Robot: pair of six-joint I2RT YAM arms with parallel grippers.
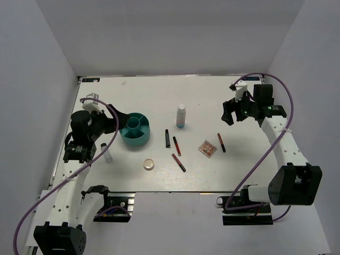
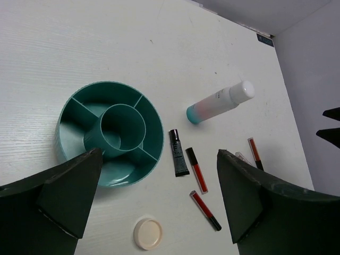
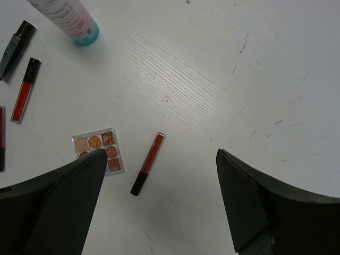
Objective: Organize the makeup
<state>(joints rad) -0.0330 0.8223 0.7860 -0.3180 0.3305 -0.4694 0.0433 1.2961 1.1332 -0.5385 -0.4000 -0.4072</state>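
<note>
- Top external view: teal tub (image 1: 134, 142) sits upright on the white table (image 1: 159, 90), all compartments bare.
- White-and-blue bottle (image 1: 181, 116) stands upright, right of the tub and a little farther back.
- Black tube (image 1: 167, 138) lies near the tub's right side. Stick A (image 1: 176, 145) lies just beyond it.
- Stick B (image 1: 178, 162) lies right of the tub and nearer the arm bases. Round cream compact (image 1: 149, 164) lies flat just in front of the tub.
- Square palette (image 1: 207, 148) and stick C (image 1: 221, 142) lie well right of the tub, close together but apart.
- Clear vial (image 1: 106, 153) lies left of the tub, near the left arm.
- Left gripper (image 1: 118, 123) hangs just left of the tub. Right gripper (image 1: 229, 112) hangs far right of it, past stick C.
- Left wrist view: left gripper (image 2: 159, 159) has its jaws spread wide, holding nothing. The tub (image 2: 69, 143) lies between and beyond its fingers (image 2: 69, 191).
- Right of the tub: bottle (image 2: 220, 101), black tube (image 2: 178, 152), stick A (image 2: 196, 170), stick B (image 2: 205, 210), stick C (image 2: 254, 153). Compact (image 2: 147, 234) is below the tub.
- Right wrist view: right gripper (image 3: 160, 154) has its jaws wide apart and empty; tub out of frame.
- Palette (image 3: 93, 142) is partly behind one finger. Stick C (image 3: 149, 162) lies between the fingers. Bottle (image 3: 71, 18), black tube (image 3: 16, 42) and stick A (image 3: 25, 90) show at upper left.
</note>
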